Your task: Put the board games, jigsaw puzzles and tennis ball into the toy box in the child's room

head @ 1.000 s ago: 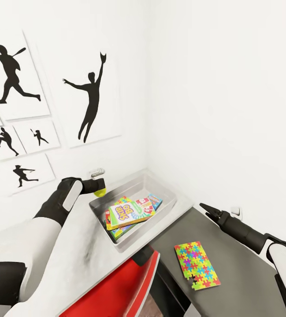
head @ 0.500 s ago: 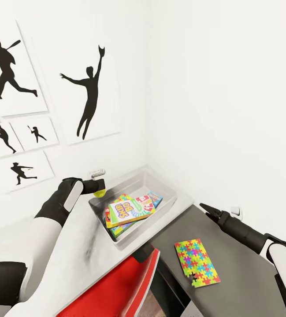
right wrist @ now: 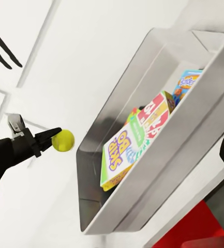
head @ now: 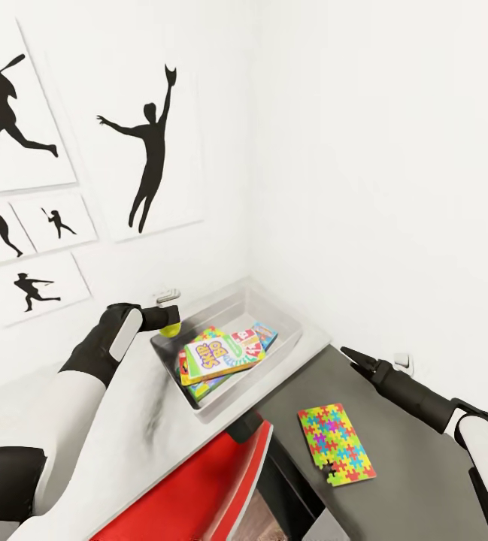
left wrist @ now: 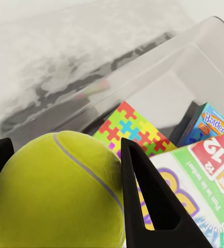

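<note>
- The left end effector [head: 170, 324] is clamped on the tennis ball [head: 171, 328], level with the left corner rim of the toy box [head: 289, 347]; open worktop [head: 134, 406] lies behind it.
- Inside the box just beyond the ball: Skip-Bo box [head: 215, 356], a blue box [left wrist: 212, 123] and a puzzle sheet [left wrist: 130, 126], overlapping.
- The right end effector [head: 347, 353] hangs fingers apart, past the box's far side; a second puzzle [head: 335, 443] lies below it on the dark cabinet [head: 409, 481].
</note>
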Tool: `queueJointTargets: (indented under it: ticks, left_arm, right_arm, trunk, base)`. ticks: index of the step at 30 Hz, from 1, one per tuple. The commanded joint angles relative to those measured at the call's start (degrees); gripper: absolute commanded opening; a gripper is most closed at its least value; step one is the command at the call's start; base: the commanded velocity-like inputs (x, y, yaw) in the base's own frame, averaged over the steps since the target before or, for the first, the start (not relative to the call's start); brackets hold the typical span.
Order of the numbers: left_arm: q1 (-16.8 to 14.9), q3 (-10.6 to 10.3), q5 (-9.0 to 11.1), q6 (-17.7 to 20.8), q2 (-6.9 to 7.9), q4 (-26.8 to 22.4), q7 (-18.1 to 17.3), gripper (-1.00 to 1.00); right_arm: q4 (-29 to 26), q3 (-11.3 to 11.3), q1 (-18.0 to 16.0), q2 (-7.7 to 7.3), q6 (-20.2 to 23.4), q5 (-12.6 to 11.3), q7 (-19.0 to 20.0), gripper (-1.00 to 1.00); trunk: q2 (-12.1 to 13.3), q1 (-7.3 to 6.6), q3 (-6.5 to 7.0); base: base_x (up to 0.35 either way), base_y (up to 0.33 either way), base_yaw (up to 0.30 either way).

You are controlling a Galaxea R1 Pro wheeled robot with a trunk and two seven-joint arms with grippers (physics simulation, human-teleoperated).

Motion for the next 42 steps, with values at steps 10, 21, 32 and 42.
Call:
queueJointTargets:
  ticks: [10,21,32,42]
  left_arm:
    - [-0.02,-0.30,-0.15,0.11,0.05,-0.02,-0.01,-1.00]
    - [-0.03,-0.33,-0.21,0.11,0.05,-0.02,0.00,-1.00]
    - [-0.02,-0.41,-0.25,0.03,0.05,-0.02,0.00,-1.00]
    - [0.01,-0.56,-0.25,0.02,0.05,-0.02,0.00,-1.00]
  right_arm:
    - [-0.01,-0.08,-0.05,0.08,0.29,0.19,0.29,1.00]
    - [-0.01,-0.08,-0.06,0.05,0.30,0.19,0.29,1.00]
    - [-0.01,-0.08,-0.08,0.08,0.29,0.19,0.29,1.00]
    - [-0.01,-0.08,-0.05,0.08,0.29,0.19,0.29,1.00]
  trunk:
    - [-0.13,0.03,-1.02]
    - [-0.13,0.03,-1.91]
    - [-0.13,0.03,-2.78]
    - [-0.13,0.03,-3.57]
  base:
    - [0.000,0.000,0.000]
    - [0.000,0.000,0.000]
    - [0.000,0.000,0.000]
    - [0.000,0.000,0.000]
